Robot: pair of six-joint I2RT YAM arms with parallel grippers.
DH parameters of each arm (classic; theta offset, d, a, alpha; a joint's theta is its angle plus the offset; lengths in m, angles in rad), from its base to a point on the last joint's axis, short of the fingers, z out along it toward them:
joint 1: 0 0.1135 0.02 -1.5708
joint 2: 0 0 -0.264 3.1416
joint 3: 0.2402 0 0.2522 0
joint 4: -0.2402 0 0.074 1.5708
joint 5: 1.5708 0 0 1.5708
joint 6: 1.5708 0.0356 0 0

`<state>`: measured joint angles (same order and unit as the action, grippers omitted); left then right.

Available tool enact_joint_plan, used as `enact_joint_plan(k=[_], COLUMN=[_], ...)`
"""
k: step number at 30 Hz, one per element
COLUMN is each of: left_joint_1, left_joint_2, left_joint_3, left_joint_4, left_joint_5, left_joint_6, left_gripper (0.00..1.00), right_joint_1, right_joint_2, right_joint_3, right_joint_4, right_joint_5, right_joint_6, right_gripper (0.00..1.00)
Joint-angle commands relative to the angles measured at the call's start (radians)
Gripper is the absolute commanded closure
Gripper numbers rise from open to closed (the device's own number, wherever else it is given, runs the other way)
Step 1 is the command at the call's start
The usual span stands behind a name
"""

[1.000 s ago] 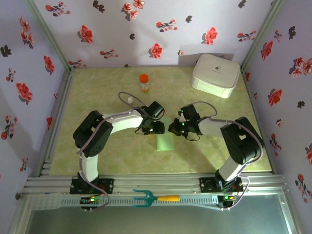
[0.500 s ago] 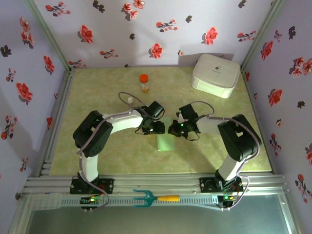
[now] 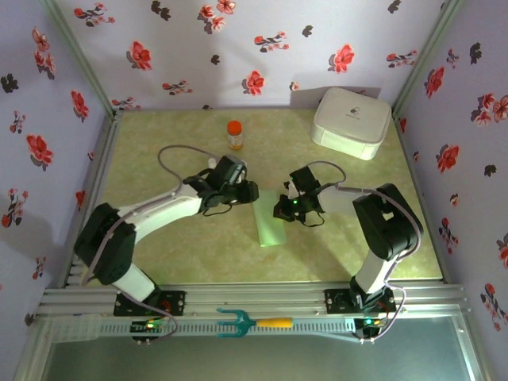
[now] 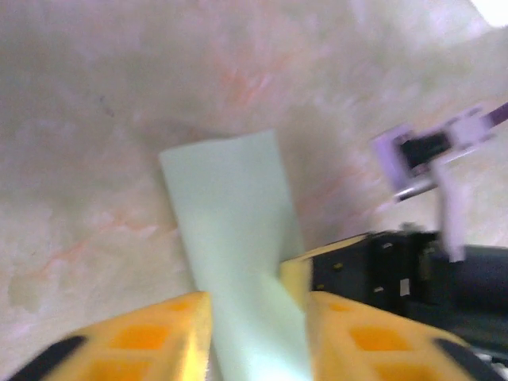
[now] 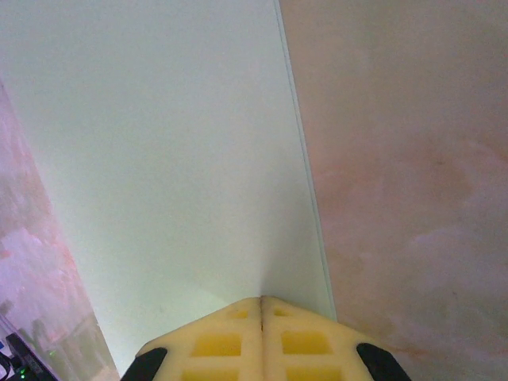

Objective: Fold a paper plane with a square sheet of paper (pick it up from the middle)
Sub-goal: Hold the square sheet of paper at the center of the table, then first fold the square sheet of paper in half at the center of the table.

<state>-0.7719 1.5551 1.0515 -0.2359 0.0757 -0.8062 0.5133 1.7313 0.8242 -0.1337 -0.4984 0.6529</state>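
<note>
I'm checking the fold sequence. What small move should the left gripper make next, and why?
Probably lower the left gripper toward the folded paper: the pale green strip lies well below its parted jaws, and the right gripper, shut, sits tip-down on the sheet, seemingly steadying it.

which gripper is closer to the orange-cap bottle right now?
Left. The left gripper is just below the orange-capped bottle in the top view, slightly to its right; the right gripper is farther right and lower still.
</note>
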Motion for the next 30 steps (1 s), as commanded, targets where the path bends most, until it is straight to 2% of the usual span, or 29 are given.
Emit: enact_joint_plan(k=[1,2,5,9,19,30], left_joint_1=[0.026,0.031,0.045,0.047,0.049,0.054], left_joint_2=[-0.015,-0.014,0.017,0.071,0.178,0.183], left_joint_3=[-0.068,-0.080,-0.100,-0.106,-0.119,-0.119], left_joint_4=[0.147,0.177,0.260,0.334,0.381,0.364], left_joint_5=[0.090,0.120,0.219,0.287,0.329,0.301], left_joint_6=[-0.035,-0.039,-0.070,-0.116,-0.150,-0.144], left_gripper=[0.91,1.00,1.00,1.00,1.00,1.00], right_joint_1=[0.005,0.005,0.006,0.005,0.005,0.005], right_joint_2=[0.060,0.060,0.058,0.055,0.052,0.053], right_joint_3=[-0.017,-0.018,-0.020,-0.022,-0.028,-0.031], right_joint_4=[-0.088,-0.089,-0.087,-0.086,-0.079,-0.073], right_joint_5=[0.092,0.093,0.097,0.098,0.101,0.102], right_joint_6=[-0.022,-0.022,-0.019,-0.015,-0.007,-0.004], right_gripper=[1.00,1.00,1.00,1.00,1.00,1.00])
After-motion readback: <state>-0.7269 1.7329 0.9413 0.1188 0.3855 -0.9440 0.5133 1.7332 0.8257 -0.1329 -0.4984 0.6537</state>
